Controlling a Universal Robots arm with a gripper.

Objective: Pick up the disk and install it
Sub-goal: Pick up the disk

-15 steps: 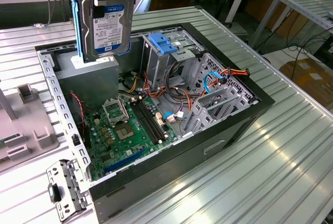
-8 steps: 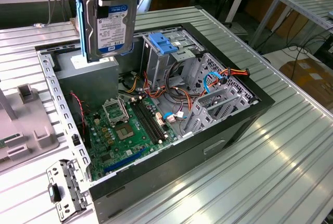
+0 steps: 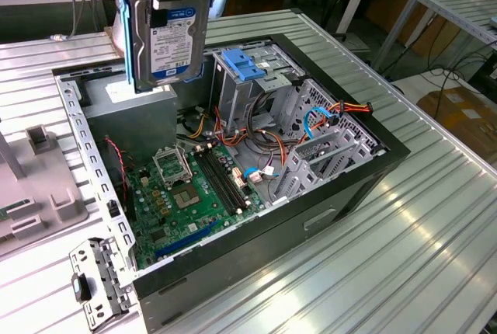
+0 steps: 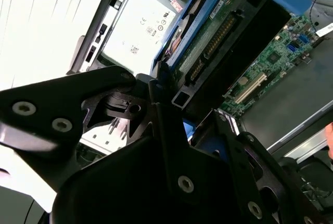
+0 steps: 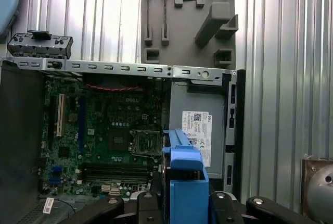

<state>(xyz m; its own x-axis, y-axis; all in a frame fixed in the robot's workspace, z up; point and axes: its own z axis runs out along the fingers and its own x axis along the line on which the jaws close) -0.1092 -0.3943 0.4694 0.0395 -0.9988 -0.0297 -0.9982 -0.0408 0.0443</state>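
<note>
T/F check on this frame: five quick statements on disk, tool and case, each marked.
1. The tool grips the disk in the air above the open case. True.
2. The disk lies flat on the motherboard. False: it hangs on edge in the tool, clear of the board.
3. The case's side is off and the motherboard is exposed. True.
4. The disk is seated in the drive cage. False: it is held up to the exterior view's left of the cage.
5. The grey fixture sits inside the case. False: it lies on the table, outside the case.
</note>
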